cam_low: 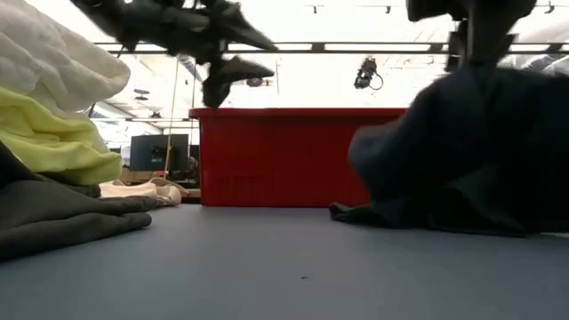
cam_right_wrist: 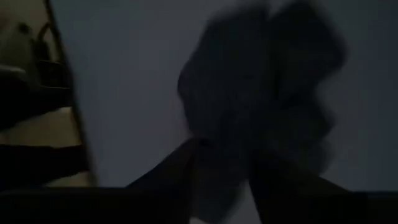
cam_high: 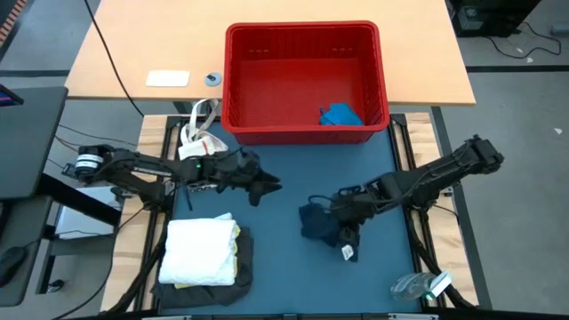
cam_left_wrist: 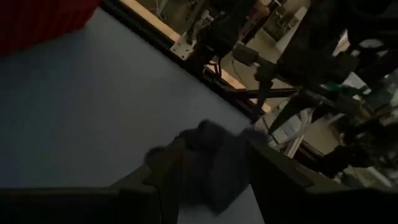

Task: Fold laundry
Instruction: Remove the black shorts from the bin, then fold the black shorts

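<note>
A dark navy garment [cam_high: 318,224] hangs bunched from my right gripper over the blue-grey table, right of the middle, with a white tag [cam_high: 348,253] at its near side. My right gripper [cam_high: 342,216] is at the garment's top, slanting down, its fingers apart around the cloth [cam_right_wrist: 261,93]. My left gripper [cam_high: 267,185] hovers left of the middle, clear of the table, pointing toward the garment, open with nothing in it. At the near left a white cloth [cam_high: 200,240] rests on a yellow piece and a dark grey garment [cam_high: 213,289]. A small blue piece [cam_high: 340,114] lies inside the red basket. My right gripper holds the navy garment's raised top [cam_low: 471,76] from above, slanting. Its fingers [cam_right_wrist: 186,165] stand apart with dark cloth showing between them. The garment's lower part rests on the table.
The red basket [cam_high: 240,80] stands at the table's far edge. A small white bag [cam_high: 200,133] lies at the far left, by the left arm. A clear plastic item [cam_high: 422,284] lies at the near right corner. Bare table shows between the two grippers.
</note>
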